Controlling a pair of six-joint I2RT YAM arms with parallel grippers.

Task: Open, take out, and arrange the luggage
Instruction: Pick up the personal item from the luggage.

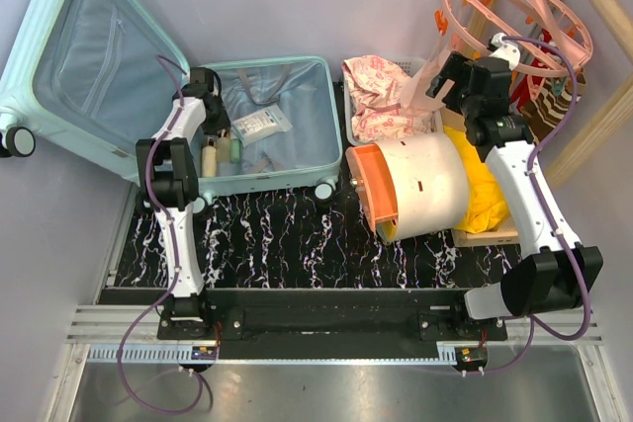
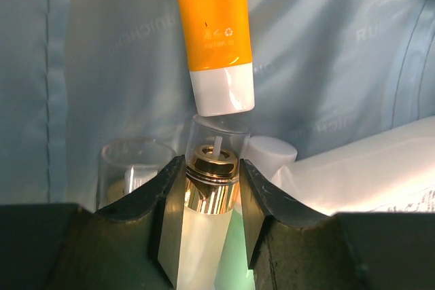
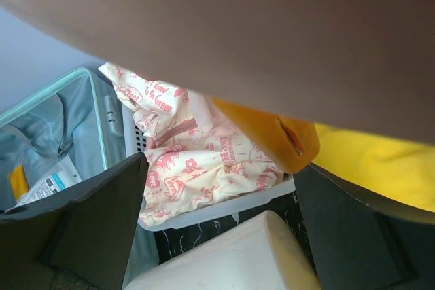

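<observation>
The luggage [image 1: 297, 160], a pale mint hard-shell suitcase, lies open at the back left with its lid [image 1: 89, 56] leaning against the wall. Small bottles lie in its near-left corner. My left gripper [image 1: 216, 130] reaches into that corner. In the left wrist view its fingers [image 2: 170, 195] press both sides of the gold collar of a cream bottle [image 2: 204, 236], so the left gripper [image 2: 212, 171] is shut on it. An orange tube [image 2: 212, 18] with a white cap lies just beyond. My right gripper [image 1: 435, 86] hovers open over the basket, and nothing sits between the jaws of the right gripper [image 3: 221, 168].
A white packet [image 1: 262, 126] lies in the suitcase. The white mesh basket [image 1: 348, 130] holds pink-patterned cloth. A cream cylinder with an orange end [image 1: 425, 185] lies on the marbled mat beside yellow cloth [image 1: 485, 195]. A pink round hanger [image 1: 514, 7] hangs from wooden rails at the back right.
</observation>
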